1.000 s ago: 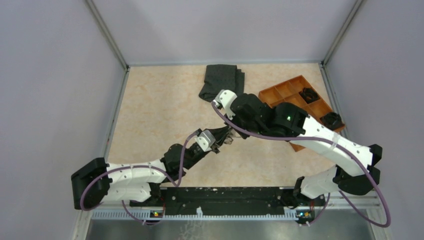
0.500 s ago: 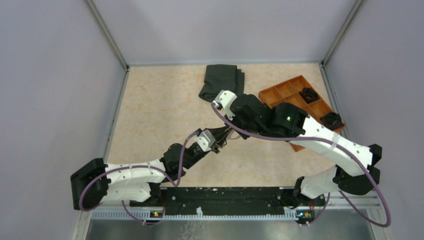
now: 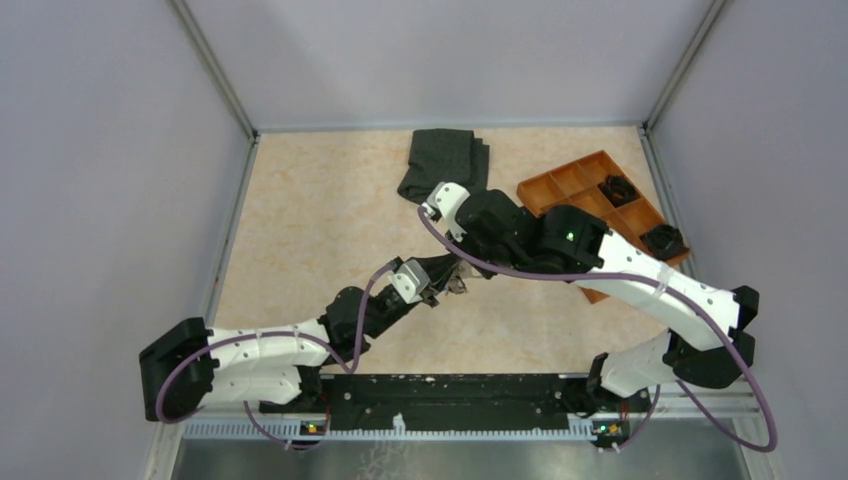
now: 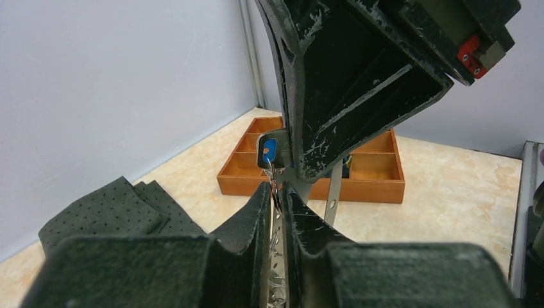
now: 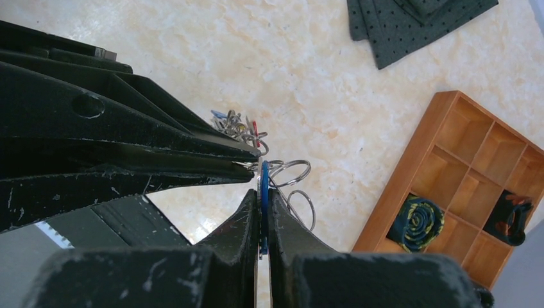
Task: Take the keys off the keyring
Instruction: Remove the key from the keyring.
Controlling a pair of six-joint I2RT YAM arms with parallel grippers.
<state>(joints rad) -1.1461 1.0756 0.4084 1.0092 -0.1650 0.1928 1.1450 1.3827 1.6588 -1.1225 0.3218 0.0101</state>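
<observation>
Right wrist view: my right hand [image 5: 262,192] is pinched narrow on the blue key [image 5: 263,218], which shows edge-on as a thin blue line between the pads.
Left hand: my left hand [image 5: 249,164] is closed to a slit on the keyring [image 5: 292,172], its tips coming nose to nose with my right fingertips.
Place: the knot of ring and key is held up off the bench [image 5: 333,96], as far as I can judge, well apart from the wooden tray [image 5: 405,172], on the tray's side that faces my left arm.
Key axis: the blue key's long axis runs along my right fingers. Its ring end points out past the fingertips, straight at the left hand and away from the tray.
Ring lie: the wire loops fan out just beside the key's tip, toward the tray.
Remaining keys: the remaining keys [image 5: 237,123] bunch beyond the left hand's tip, farther from the tray than the blue one.
Nearer arm: my right arm is the one on the tray's side.
Turning point: I judge the next move hangs on the key's axis crossing the ring wire, so the key must slide round the coil, not pull straight.
Unclear: I cannot tell whether the wire passes through the key's hole.
</observation>
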